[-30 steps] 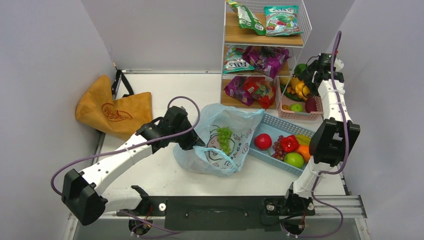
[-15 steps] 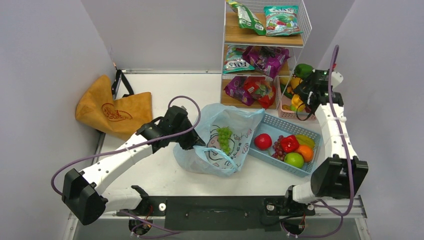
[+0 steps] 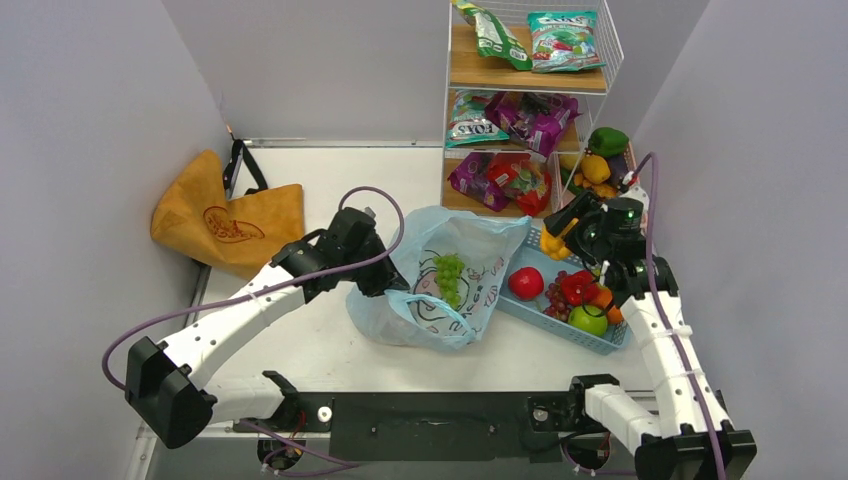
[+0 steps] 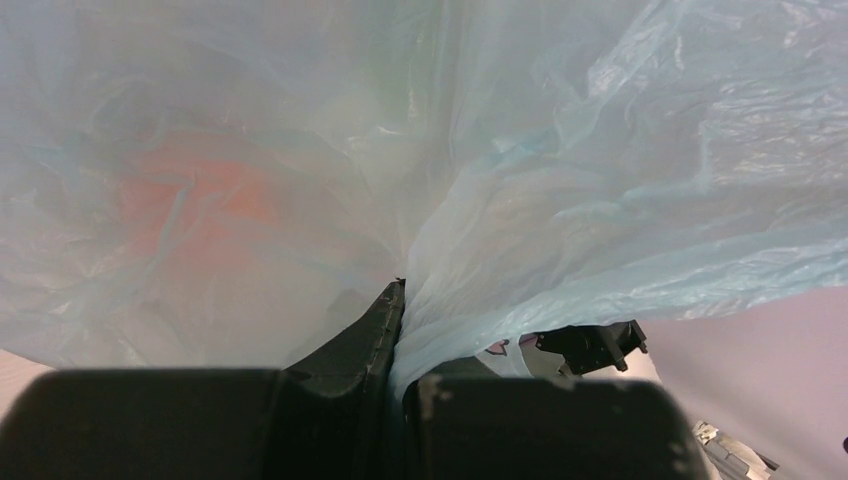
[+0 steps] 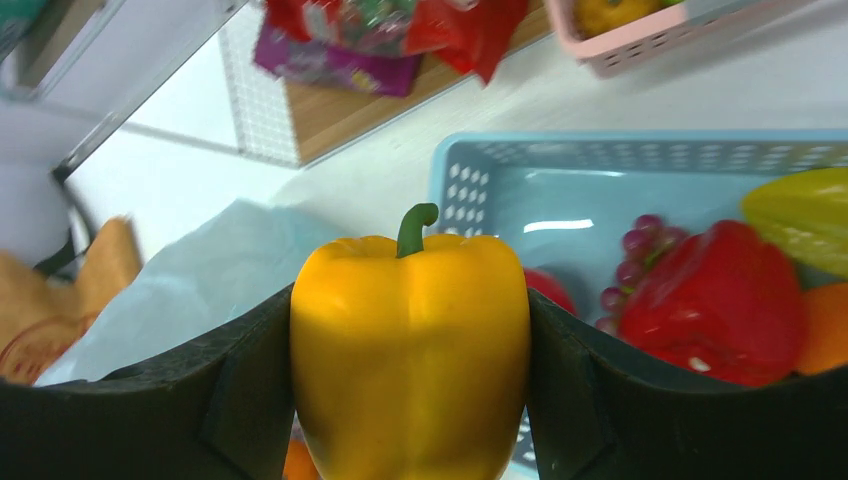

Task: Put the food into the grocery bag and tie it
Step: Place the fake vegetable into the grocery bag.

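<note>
Right gripper (image 5: 410, 425) clamping pepper (image 5: 410, 340) over basket's (image 3: 540, 322) far-left corner, left gripper (image 4: 398, 335) pressed together on bag (image 3: 480, 240) rim, grapes (image 3: 449, 272) inside, shelf (image 3: 520, 78) behind, tote (image 3: 225, 222) far left.

Only "FOXS" can be read, on a green-and-white snack packet (image 3: 466, 124) on the shelf rack's (image 3: 480, 70) middle tier.
</note>
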### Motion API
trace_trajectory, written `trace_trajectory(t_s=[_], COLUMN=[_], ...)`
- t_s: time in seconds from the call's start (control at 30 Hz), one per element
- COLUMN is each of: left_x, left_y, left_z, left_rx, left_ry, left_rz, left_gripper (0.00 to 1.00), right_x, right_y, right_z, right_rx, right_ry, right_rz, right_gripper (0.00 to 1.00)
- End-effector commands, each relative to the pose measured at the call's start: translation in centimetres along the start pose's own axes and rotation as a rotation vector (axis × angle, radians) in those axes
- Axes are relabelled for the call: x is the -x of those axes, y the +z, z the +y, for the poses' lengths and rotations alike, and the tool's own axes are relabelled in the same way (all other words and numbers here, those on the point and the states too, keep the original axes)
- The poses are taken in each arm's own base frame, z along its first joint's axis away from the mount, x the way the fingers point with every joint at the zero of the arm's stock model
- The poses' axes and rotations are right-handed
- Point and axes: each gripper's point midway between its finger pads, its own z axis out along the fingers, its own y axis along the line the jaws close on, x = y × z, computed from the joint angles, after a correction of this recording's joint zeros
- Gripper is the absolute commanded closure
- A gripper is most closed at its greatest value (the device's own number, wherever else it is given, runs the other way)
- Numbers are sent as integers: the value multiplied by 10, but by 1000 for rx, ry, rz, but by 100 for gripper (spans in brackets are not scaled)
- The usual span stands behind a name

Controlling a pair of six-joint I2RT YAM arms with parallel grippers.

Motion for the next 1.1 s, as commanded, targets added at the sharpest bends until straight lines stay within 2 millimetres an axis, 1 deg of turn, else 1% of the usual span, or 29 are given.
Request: trace_trajectory(t_s=[0.0,0.07,0.1,0.17,0.23,0.27,0.3,0.33,0.37,0.4,0.47,0.5,0.53,0.57,0.63,0.67,0.7,0.73,0.83,0.87,0.97,1.07], left_x=[14,15,16,17,18,19,19,19,20,20,20,20,20,20,21,21,21,22,24,25,27,27], left_y=[-21,-20,-20,-19,-18,-18,-18,-18,-17,-17,-16,-15,-15,-14,-14,-13,-13,-13,-15,-15,-18,-17], left_z=[-16,-12,-10,-10,-9,-9,-8,-7,-6,-5,-4,-3,-1,0,2,2,2,1,1,2,0,-1], left_rx=[-60,-51,-46,-40,-34,-34,-31,-28,-26,-22,-17,-14,-9,-7,-2,-2,-1,-2,-8,-11,-31,-36], left_ry=[40,27,23,22,20,19,18,17,15,14,14,13,10,8,7,6,6,7,7,6,-3,-12], left_rz=[-60,-56,-55,-57,-60,-62,-64,-65,-68,-68,-68,-68,-68,-67,-69,-71,-71,-73,-90,-101,-120,-115], left_gripper=[100,100,100,100,100,100,100,100,100,100,100,100,100,100,100,100,100,100,100,100,100,100], right_x=[2,-5,-11,-15,-13,-7,-5,-3,-3,-5,-11,-10,-16,-14,-18,-21,-22,-26,-33,-35,-47,-59], right_y=[-19,-26,-29,-41,-55,-64,-73,-77,-85,-87,-96,-100,-105,-111,-119,-124,-128,-135,-151,-154,-160,-158], right_z=[38,45,52,59,61,60,62,62,66,69,80,84,91,96,105,113,117,126,141,145,156,163], right_rx=[194,229,253,262,257,255,275,277,300,314,376,401,443,477,542,589,619,675,800,828,908,939], right_ry=[17,13,-5,-49,-88,-100,-114,-120,-140,-150,-173,-178,-194,-202,-227,-241,-262,-277,-334,-342,-397,-430], right_rz=[-47,-35,-22,-32,-71,-112,-132,-144,-149,-146,-133,-145,-126,-145,-157,-154,-161,-157,-157,-158,-119,-86], right_gripper=[100,100,100,100,100,100,100,100,100,100,100,100,100,100,100,100,100,100,100,100,100,100])
